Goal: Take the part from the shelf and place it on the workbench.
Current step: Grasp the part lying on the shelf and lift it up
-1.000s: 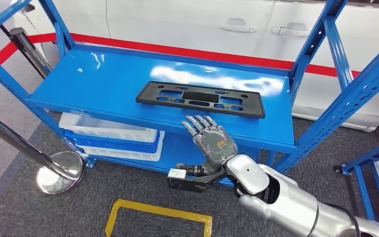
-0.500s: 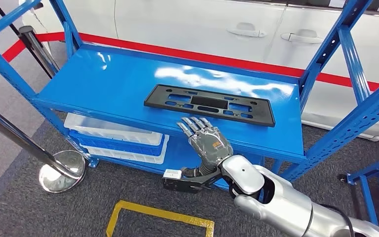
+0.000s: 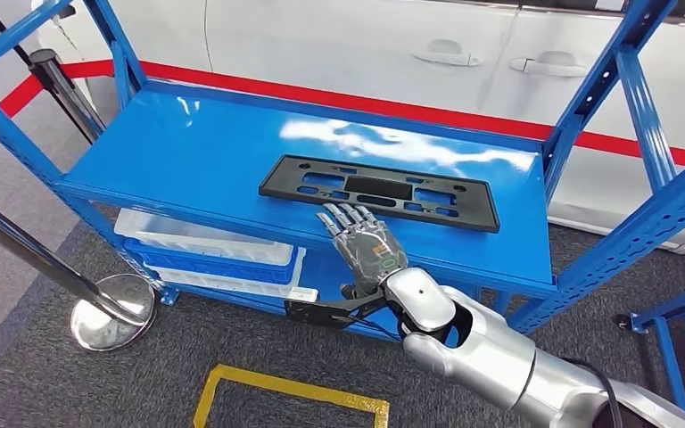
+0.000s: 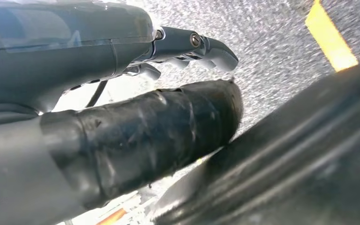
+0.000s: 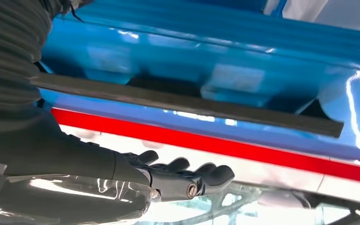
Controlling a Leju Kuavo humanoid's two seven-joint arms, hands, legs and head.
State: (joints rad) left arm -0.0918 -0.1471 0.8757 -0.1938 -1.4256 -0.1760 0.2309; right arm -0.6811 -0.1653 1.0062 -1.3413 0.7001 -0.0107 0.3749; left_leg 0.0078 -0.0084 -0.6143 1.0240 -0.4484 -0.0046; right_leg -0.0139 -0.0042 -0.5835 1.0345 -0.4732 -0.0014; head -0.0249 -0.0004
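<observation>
Part (image 3: 380,192): black flat frame, lying on blue shelf (image 3: 187,152), toward its front edge, right of shelf centre. Not lifted.

Right hand (image 3: 364,241): fingers extended and apart, holding nothing; fingertips at or just short of part's near edge, contact not determinable. Seen in right wrist view (image 5: 178,176) as dark fingers spread beside part (image 5: 187,105).

Left hand (image 4: 187,47): hanging over grey carpet, fingers extended, nothing seen in them.

Bins (image 3: 205,250): white and blue, stacked on lower level under shelf.

Car (image 3: 366,45): white, behind shelf.

Status: reach stage only. Nothing done yet. Remaining, by judgement: grasp part, lift off shelf, carry to table, set down.
</observation>
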